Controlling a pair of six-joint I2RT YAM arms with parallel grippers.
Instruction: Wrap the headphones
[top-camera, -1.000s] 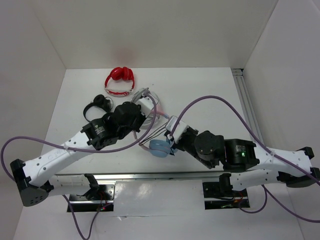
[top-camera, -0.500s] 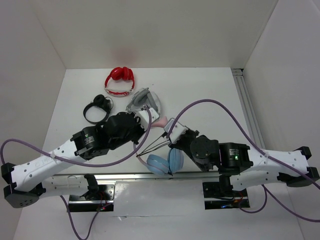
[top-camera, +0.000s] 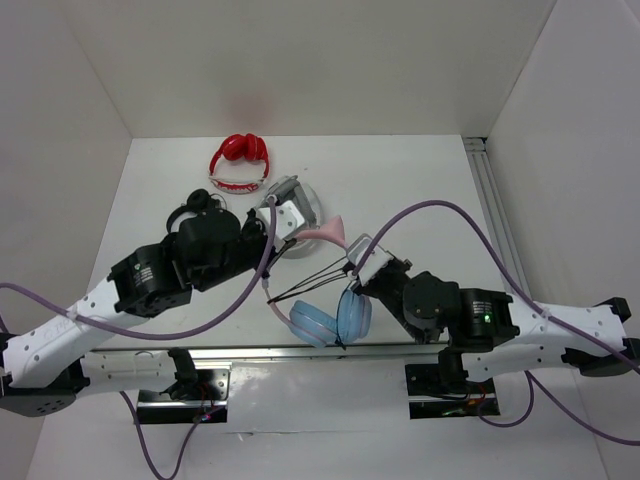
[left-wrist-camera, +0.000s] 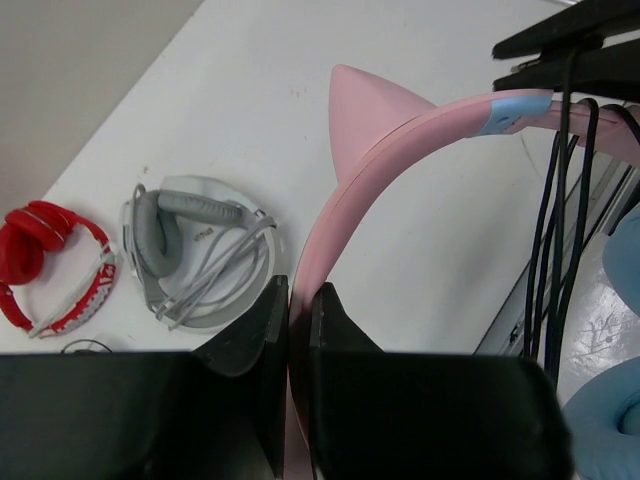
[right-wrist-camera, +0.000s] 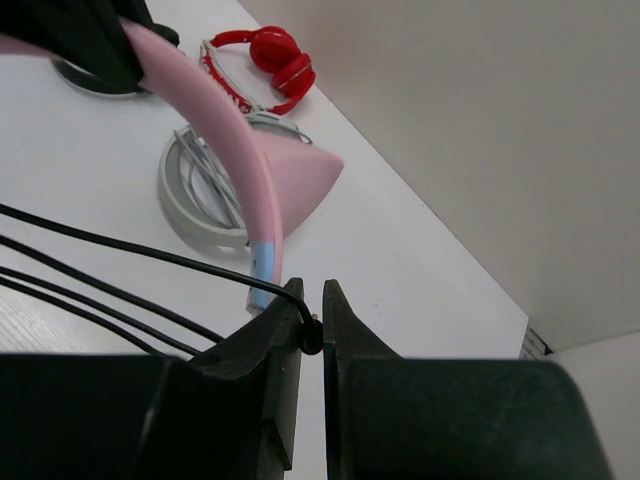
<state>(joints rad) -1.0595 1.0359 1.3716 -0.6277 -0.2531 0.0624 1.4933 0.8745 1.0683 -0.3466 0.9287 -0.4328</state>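
The headphones (top-camera: 312, 325) are found near the front middle of the worktop (top-camera: 420, 190), between the two arms. The pink headband (left-wrist-camera: 400, 150) is clamped between the closed fingers of the left tool (left-wrist-camera: 298, 292), and the light blue earcups (top-camera: 352, 315) are turned toward the near edge. The thin black cable (right-wrist-camera: 120, 250) is pinched in the closed right tool (right-wrist-camera: 312, 300), with several strands stretched beside the headband. A grey pair (left-wrist-camera: 190, 250) and a red pair (left-wrist-camera: 50, 250) are noted lying on the worktop beyond, apart from both tools.
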